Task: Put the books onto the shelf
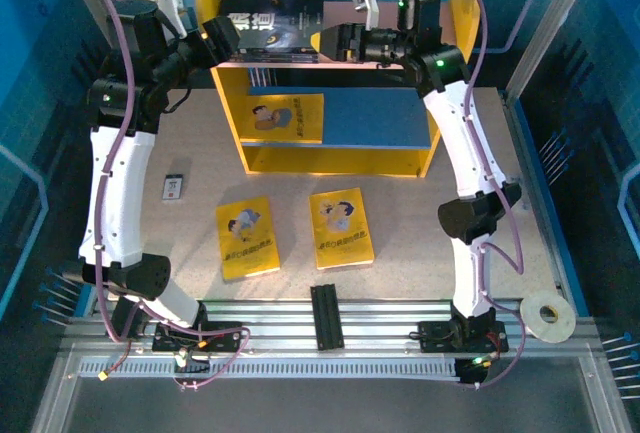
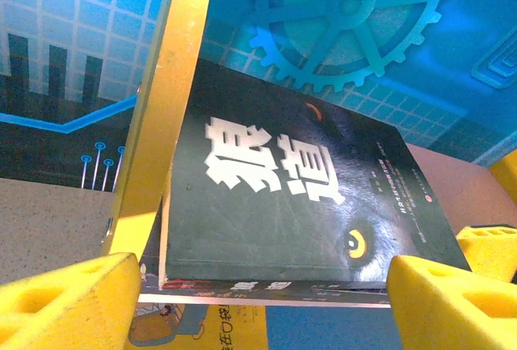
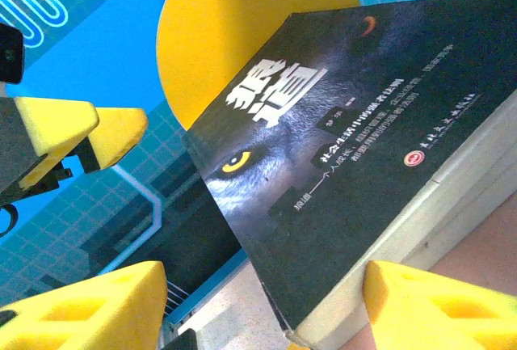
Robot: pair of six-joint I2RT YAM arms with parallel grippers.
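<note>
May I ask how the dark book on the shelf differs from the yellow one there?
The dark book has a wolf's eye and white title; the yellow book shows a cartoon figure. The dark book lies on the pink upper board, the yellow book on the blue lower board. Both lie flat, cover up.

wolf book [image 3: 339, 148]: cut off at 3 o'clock
book underneath [image 2: 258, 287]: only spine strip shows
yellow book [image 2: 226, 330]: cut at 6 o'clock
card [image 1: 175, 187]: print too small
</note>
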